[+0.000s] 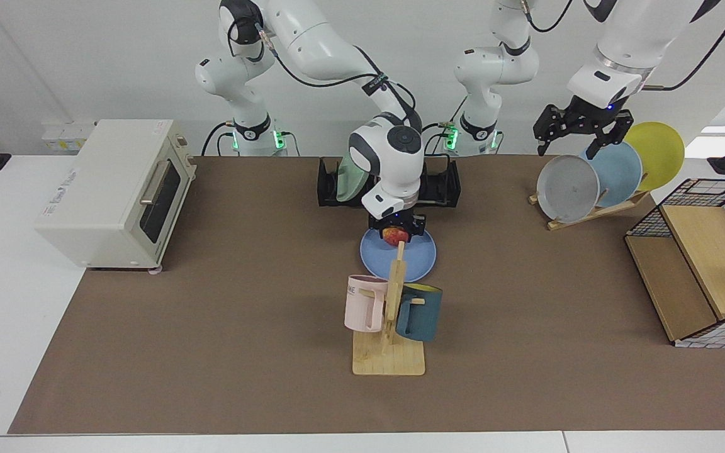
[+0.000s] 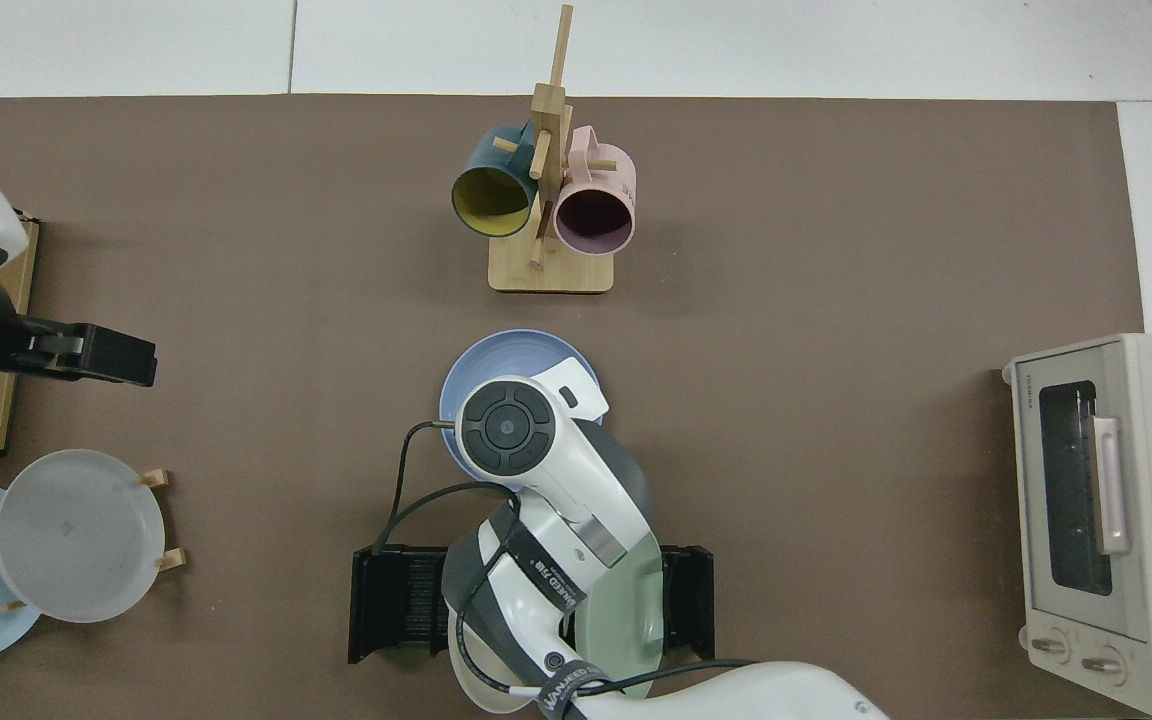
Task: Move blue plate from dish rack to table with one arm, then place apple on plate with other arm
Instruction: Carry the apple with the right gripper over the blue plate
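Observation:
The blue plate [image 1: 408,258] lies flat on the brown mat of the table [image 1: 211,314], just in front of the black dish rack [image 1: 441,185]. My right gripper [image 1: 395,234] is shut on the red-and-yellow apple [image 1: 394,236] low over the plate's far part; whether the apple touches the plate I cannot tell. In the top view the right arm's hand covers the apple and part of the blue plate [image 2: 511,358]. My left gripper [image 1: 566,146] hangs open and empty above the wooden plate rack; in the top view this left gripper [image 2: 131,358] is at the left edge.
A pale green plate [image 1: 350,179] stands in the dish rack. The mug stand [image 1: 389,314] with a pink and a teal mug is close in front of the blue plate. A toaster oven [image 1: 117,189], a wooden rack with a grey plate [image 1: 567,189] and a wire shelf [image 1: 702,264] flank the mat.

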`<state>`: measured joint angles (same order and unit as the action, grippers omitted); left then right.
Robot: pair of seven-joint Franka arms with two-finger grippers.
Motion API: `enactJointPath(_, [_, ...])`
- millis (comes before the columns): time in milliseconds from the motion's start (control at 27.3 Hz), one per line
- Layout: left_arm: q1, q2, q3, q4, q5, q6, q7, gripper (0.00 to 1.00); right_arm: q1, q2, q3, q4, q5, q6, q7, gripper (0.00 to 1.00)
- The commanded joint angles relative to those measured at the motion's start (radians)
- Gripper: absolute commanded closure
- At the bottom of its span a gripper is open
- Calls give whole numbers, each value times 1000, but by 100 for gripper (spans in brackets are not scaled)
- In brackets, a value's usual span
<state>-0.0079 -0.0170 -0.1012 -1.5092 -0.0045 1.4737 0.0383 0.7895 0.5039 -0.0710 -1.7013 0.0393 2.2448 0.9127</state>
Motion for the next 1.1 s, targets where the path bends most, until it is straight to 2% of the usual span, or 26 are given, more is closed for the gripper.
enactJointPath(0, [-3,-8,3,7,17,-23,-1,0,-13,62,5,86,13,-17,18,100])
enactJointPath(366, [-3,-9,1,9,15,-21,-1,0,-35,70,5,95,11,-19,8,99])
enactJointPath(403, [-3,-11,3,7,15,-23,-1,0,-35,70,7,95,11,-19,8,88])
enactJointPath(440, [-3,-12,3,7,15,-23,-1,0,-36,70,7,95,14,-19,8,66])
enactJointPath(513, [-3,-12,3,7,15,-23,-1,0,-36,70,7,95,17,-20,18,2])
enactJointPath(843, [-3,-14,3,7,14,-23,-1,0,-42,31,-6,150,74,-157,15,0])
enactJointPath(1063, [-3,-14,3,6,12,-23,-1,0,-76,-74,-7,147,77,-228,-37,0])
